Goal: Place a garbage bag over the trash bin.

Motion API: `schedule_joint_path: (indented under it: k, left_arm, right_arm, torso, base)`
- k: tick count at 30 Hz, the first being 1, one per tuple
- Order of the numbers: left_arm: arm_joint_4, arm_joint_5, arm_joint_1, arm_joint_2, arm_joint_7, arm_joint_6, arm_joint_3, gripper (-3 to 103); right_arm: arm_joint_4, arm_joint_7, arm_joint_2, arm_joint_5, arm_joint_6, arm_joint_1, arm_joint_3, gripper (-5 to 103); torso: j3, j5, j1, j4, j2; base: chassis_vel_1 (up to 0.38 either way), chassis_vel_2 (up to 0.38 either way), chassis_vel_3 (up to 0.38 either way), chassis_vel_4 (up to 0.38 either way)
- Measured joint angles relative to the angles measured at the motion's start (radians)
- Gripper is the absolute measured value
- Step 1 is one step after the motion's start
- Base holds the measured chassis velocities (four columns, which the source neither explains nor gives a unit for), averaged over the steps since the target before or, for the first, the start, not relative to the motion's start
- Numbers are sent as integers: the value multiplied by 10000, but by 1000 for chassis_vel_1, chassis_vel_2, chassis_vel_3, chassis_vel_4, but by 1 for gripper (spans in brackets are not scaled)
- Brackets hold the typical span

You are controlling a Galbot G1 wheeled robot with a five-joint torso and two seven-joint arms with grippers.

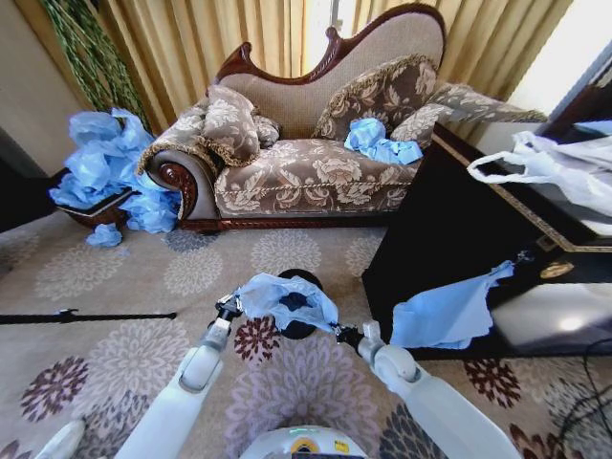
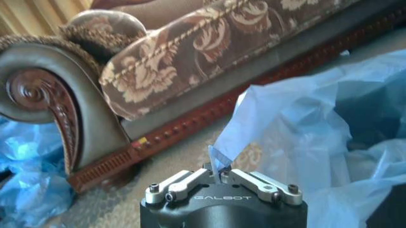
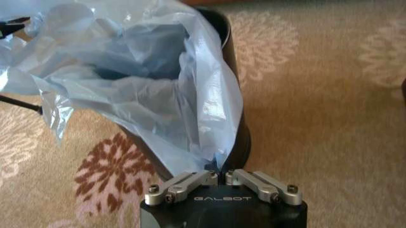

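Garbage bag: the light blue see-through garbage bag (image 1: 284, 297) is stretched out between the two grippers, draped over the top of the bin, mouth gaping with a dark hollow showing in the middle.
Trash bin: small black trash bin (image 1: 304, 328) standing on the flowery carpet (image 1: 115, 277) right in front of the robot, mostly covered by the film. From the right wrist camera you can see its black side (image 3: 236, 95) poking out beside the plastic.
Left gripper: left gripper (image 2: 221, 175) is pinched together on a corner of the bag's edge, out on the bin's left side (image 1: 228, 308).
Right gripper: right gripper (image 3: 219, 175) has its fingers closed on the opposite edge of the film, held clear of the bin wall on the right (image 1: 342, 334).
Around: sofa (image 1: 316, 163) behind the bin, with a pile of blue bags (image 1: 105, 172) at its left end, and a dark cabinet (image 1: 459, 229) to the right with another blue bag (image 1: 449, 311) hanging off it.
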Motion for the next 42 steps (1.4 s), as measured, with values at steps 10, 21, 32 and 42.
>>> schedule_joint_path:
  k: [10, 21, 32, 42]
  left_arm:
    - [1427, 239, -585, -320, 226, -470, 171, 0]
    - [2496, 237, -1737, -506, 344, -830, 402, 0]
    - [3513, 203, -2476, -781, 523, -1086, 515, 0]
    - [3018, 150, -1895, -559, 556, -1120, 361, 0]
  right_arm:
    - [-1667, -158, 670, -518, 668, 509, 73, 0]
    - [-2135, -151, 747, -665, 1138, 1174, 261, 0]
    - [-2802, -468, 1061, -929, 1281, 1953, 113, 0]
    - [-1635, -673, 309, -1138, 1202, 1221, 398, 0]
  torso:
    - [0, 1, 1, 0, 0]
    - [1, 0, 1, 0, 0]
    - [1, 2, 2, 2, 0]
    - [0, 1, 0, -4, 0]
  base:
    - [0, 0, 0, 0]
    - [0, 0, 0, 0]
    - [0, 0, 0, 0]
    - [0, 0, 0, 0]
